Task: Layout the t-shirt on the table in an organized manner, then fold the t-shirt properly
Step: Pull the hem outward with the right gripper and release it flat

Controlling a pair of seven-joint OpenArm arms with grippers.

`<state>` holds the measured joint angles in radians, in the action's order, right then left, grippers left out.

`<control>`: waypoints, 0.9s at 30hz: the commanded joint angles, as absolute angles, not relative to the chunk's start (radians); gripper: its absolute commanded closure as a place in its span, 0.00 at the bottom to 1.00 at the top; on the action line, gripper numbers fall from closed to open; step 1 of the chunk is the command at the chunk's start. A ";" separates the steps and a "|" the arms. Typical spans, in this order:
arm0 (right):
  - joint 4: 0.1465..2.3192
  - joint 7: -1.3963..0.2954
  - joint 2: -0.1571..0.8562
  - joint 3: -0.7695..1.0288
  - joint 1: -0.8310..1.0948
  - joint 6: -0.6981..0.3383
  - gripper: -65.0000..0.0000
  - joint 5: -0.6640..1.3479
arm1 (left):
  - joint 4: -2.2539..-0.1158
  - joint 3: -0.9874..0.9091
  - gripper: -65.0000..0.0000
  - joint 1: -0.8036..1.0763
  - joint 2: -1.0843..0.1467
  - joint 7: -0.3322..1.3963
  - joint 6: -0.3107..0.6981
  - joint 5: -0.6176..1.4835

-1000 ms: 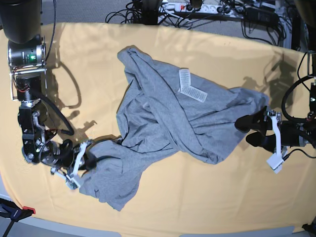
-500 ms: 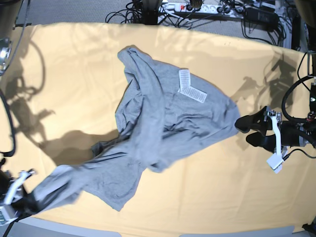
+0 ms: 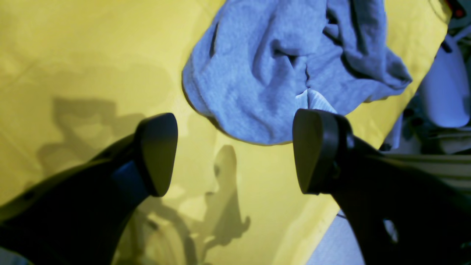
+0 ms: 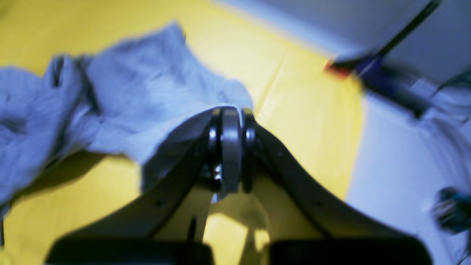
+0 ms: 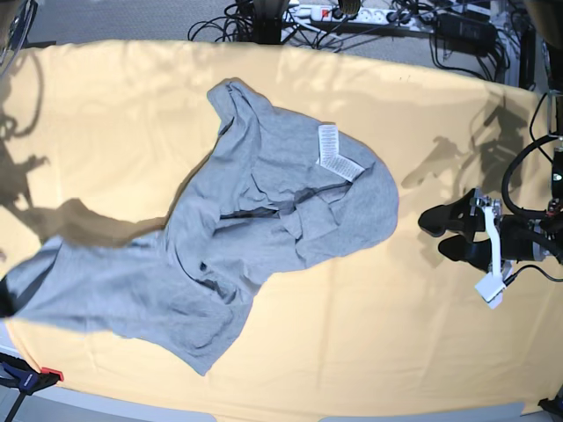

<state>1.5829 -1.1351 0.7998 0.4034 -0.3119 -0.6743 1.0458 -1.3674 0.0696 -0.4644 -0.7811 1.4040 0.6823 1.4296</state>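
Note:
The grey t-shirt (image 5: 255, 220) lies rumpled across the table (image 5: 369, 334), with a white label (image 5: 339, 156) showing. It is drawn out in a long band to the left edge. In the right wrist view my right gripper (image 4: 230, 119) is shut on an edge of the t-shirt (image 4: 128, 95), near the table's (image 4: 312, 121) corner. In the base view that gripper is almost wholly past the left border. My left gripper (image 5: 440, 234) hovers open to the right of the shirt, apart from it. In the left wrist view its fingers (image 3: 158, 154) stand wide, the left gripper (image 3: 235, 147) empty, just short of the t-shirt (image 3: 276, 73).
A power strip and tangled cables (image 5: 352, 13) lie behind the table's far edge. A red and blue clamp (image 5: 35, 376) sits at the near left corner, seen too as a blurred clamp (image 4: 353, 66) in the right wrist view. Arm shadows fall on the cloth.
My right gripper has pulled the shirt's left end up and to the left. The shirt has stretched out and slid away from the left gripper, which has not moved.

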 commanded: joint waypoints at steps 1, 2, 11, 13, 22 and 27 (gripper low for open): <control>1.595 -1.111 0.831 0.431 -0.311 -0.685 1.00 1.054 | -1.379 0.056 0.24 -0.491 -0.801 1.388 0.684 1.450; 1.595 -1.111 0.829 0.448 -0.284 -0.697 1.00 1.045 | -1.379 0.056 0.24 -0.491 -0.801 1.388 0.683 1.450; 1.595 -1.114 0.826 0.706 -0.025 -0.698 1.00 1.057 | -1.379 0.056 0.24 -0.491 -0.801 1.388 0.683 1.450; 1.595 -1.142 0.826 0.737 0.036 -0.698 1.00 1.103 | -1.379 0.056 0.24 -0.491 -0.801 1.388 0.683 1.450; 1.596 -1.267 0.733 0.751 0.145 -0.698 1.00 1.171 | -1.379 0.056 0.24 -0.492 -0.801 1.388 0.684 1.469; 1.601 -1.320 0.695 0.803 0.168 -0.698 1.00 1.171 | -1.379 0.056 0.24 -0.492 -0.801 1.388 0.684 1.468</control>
<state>1.5833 -1.3327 0.6628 0.7883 0.1761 -0.6964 1.1534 -1.3674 0.0696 -0.4656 -0.7818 1.4040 0.6823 1.4437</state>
